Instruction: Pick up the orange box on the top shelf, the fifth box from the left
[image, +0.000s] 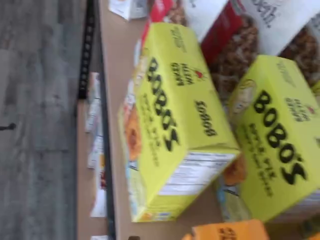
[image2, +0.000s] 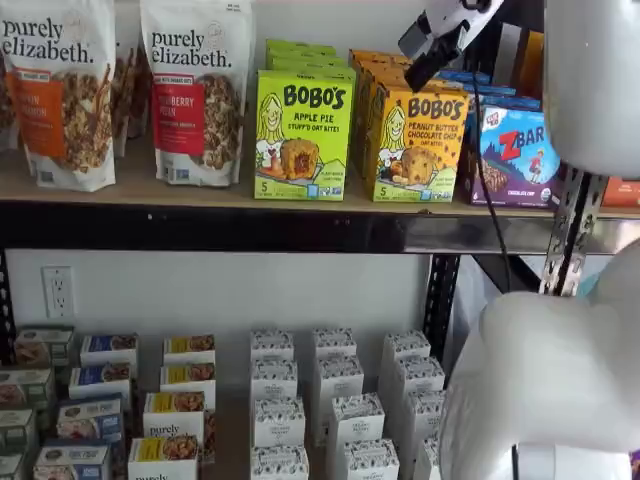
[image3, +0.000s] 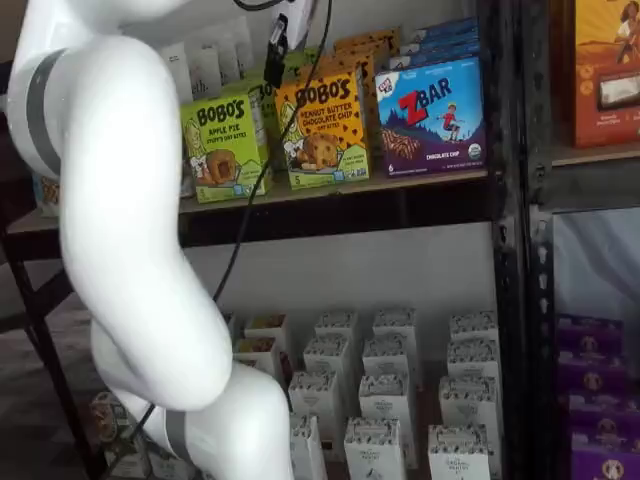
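Observation:
The orange box (image2: 420, 140), a yellow-orange Bobo's Peanut Butter Chocolate Chip carton, stands upright at the front of the top shelf (image2: 200, 196), between a lime-green Apple Pie box (image2: 303, 135) and a ZBar box (image2: 520, 155). It also shows in a shelf view (image3: 322, 125). In the wrist view only an orange corner (image: 230, 231) shows beside two lime-green boxes (image: 175, 115). My gripper (image2: 418, 72) hangs just above and in front of the orange box's top edge, also seen in a shelf view (image3: 276, 48). Its black fingers show side-on, so no gap can be read. It holds nothing.
Purely Elizabeth granola bags (image2: 195, 90) stand left of the green box. More orange and blue boxes are stacked behind the front row. The lower shelf holds several small white boxes (image2: 340, 400). A black perforated upright (image2: 565, 240) and my white arm (image3: 120, 200) stand in front of the shelves.

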